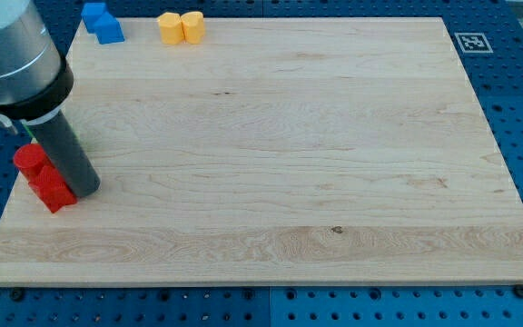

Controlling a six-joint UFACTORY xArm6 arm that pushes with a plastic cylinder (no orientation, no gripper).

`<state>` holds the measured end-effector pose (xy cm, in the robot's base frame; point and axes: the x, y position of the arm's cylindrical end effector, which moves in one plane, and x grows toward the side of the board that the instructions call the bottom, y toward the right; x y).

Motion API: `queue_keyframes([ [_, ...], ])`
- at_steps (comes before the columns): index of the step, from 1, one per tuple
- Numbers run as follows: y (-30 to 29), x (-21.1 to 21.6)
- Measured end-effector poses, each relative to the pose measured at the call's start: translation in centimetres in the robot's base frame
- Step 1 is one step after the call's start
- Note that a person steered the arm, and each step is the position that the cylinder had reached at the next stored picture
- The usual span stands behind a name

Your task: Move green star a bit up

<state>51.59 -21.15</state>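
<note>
The green star does not show as a whole. Only a thin green sliver (31, 134) peeks out beside the dark rod at the view's left, and the arm hides the rest. My tip (83, 190) rests on the board at the left edge. It is right beside two red blocks: a red cylinder (30, 159) and a red block (52, 189) just left of the tip. I cannot tell if the tip touches them.
Two blue blocks (102, 22) lie at the board's top left corner. Two yellow blocks (181, 27) lie to their right along the top edge. The wooden board (289, 154) lies on a blue pegboard, with a marker tag (471, 42) at its top right.
</note>
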Motion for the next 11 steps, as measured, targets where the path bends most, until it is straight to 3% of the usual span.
queue_keyframes([
  [3, -0.5, -3.3],
  [7, -2.5, -3.5],
  [11, -2.6, -8.5],
])
